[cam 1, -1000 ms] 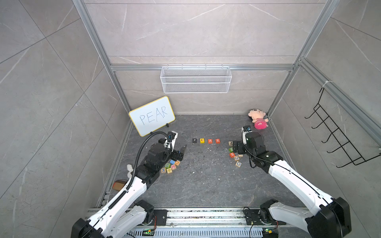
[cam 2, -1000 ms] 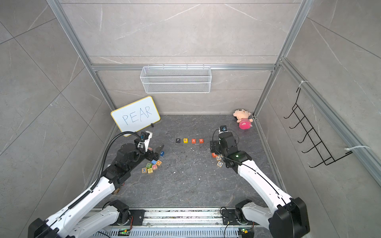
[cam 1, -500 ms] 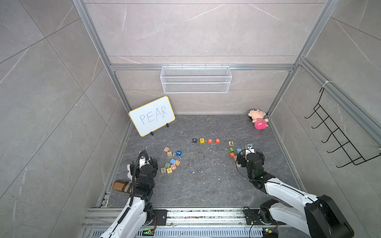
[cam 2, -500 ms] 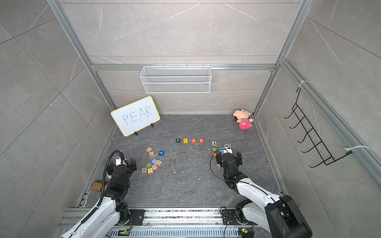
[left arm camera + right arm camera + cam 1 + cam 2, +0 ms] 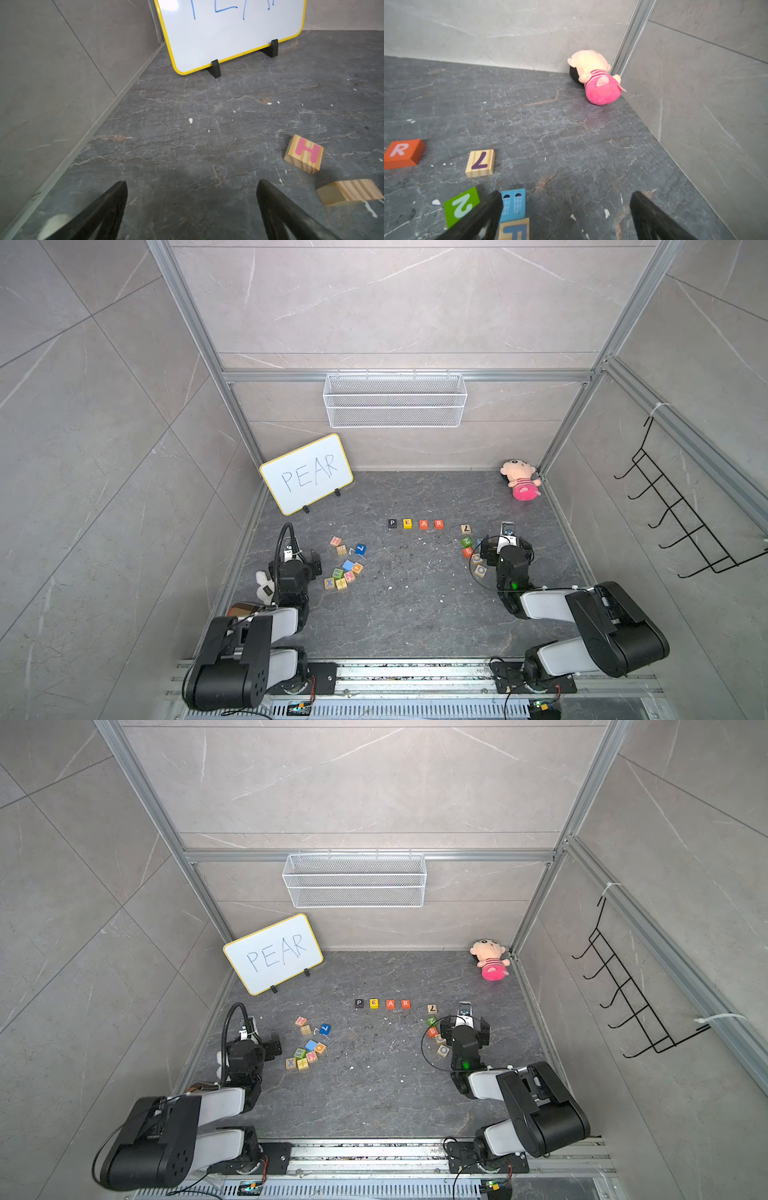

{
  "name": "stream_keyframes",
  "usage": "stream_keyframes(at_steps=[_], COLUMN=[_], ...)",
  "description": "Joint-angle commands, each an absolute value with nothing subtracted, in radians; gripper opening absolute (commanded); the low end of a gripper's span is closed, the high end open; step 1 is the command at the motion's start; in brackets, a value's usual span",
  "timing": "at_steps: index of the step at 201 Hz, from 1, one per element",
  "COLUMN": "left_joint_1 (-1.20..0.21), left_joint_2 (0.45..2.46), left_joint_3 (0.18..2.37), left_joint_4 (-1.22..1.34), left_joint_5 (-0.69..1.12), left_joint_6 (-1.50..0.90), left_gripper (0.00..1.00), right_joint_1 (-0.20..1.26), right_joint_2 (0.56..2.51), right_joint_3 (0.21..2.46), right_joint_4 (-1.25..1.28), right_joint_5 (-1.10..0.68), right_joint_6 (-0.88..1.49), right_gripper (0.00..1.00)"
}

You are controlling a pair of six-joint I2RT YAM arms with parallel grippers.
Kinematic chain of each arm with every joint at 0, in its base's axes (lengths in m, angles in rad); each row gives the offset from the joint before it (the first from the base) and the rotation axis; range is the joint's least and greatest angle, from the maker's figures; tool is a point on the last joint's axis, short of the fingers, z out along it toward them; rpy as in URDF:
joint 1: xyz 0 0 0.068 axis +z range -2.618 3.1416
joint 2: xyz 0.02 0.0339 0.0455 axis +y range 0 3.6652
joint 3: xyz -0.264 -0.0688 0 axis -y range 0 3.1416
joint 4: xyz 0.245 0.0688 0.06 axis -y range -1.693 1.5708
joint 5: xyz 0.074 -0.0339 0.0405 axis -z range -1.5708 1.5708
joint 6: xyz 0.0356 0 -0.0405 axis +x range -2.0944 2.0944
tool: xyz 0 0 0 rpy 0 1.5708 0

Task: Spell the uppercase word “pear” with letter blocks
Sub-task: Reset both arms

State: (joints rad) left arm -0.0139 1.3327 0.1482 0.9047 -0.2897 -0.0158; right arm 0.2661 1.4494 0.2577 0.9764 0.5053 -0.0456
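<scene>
Backed off from the far side since a second ago, with left gripper (image 5: 191,184) and right gripper (image 5: 565,193) now out beside the loose blocks, clear of the row. Spread wide on both, holding nothing. Reading left to right across the middle: black P (image 5: 392,523), yellow E (image 5: 407,524), orange-red A (image 5: 423,524), red-orange R (image 5: 438,524), one straight line, matching the whiteboard (image 5: 307,475) at far left. Ignoring the 7 cube (image 5: 480,163) lying right of the R, apart from it. Calling the word spelled; nothing left but parking.
</scene>
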Motion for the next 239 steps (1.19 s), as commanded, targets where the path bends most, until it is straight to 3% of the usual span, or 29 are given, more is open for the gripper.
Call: stream_keyframes(at_steps=[1,40,65,85,104,239], left_joint_1=[0.017,0.032,0.044,0.045,0.044,0.041], left_joint_2=[1.397,1.520,1.504,1.503,1.502,1.503], left_joint_3=[0.178,0.197,0.229,0.344,0.338,0.341], left_joint_4=[1.104,1.195,1.110,0.883,0.893,0.889], left_joint_5=[-0.180,-0.112,-0.120,-0.204,-0.204,-0.204], left_joint_6=[-0.020,-0.007,-0.023,-0.049,-0.053,-0.048], left_gripper=[0.99,0.99,1.00,1.00,1.00,1.00], right_joint_1=[0.259,0.224,0.218,0.208,0.159,0.147], right_joint_2=[1.473,1.563,1.533,1.538,1.531,1.528], right_joint_3=[0.220,0.223,0.221,0.283,0.337,0.338], right_joint_4=[1.131,1.212,1.166,1.064,0.945,0.943], right_joint_5=[0.399,0.294,0.287,0.312,0.283,0.273], right_joint_6=[-0.059,-0.065,-0.052,-0.033,0.020,0.023], right_gripper=[0.99,0.99,0.99,0.99,0.99,0.99])
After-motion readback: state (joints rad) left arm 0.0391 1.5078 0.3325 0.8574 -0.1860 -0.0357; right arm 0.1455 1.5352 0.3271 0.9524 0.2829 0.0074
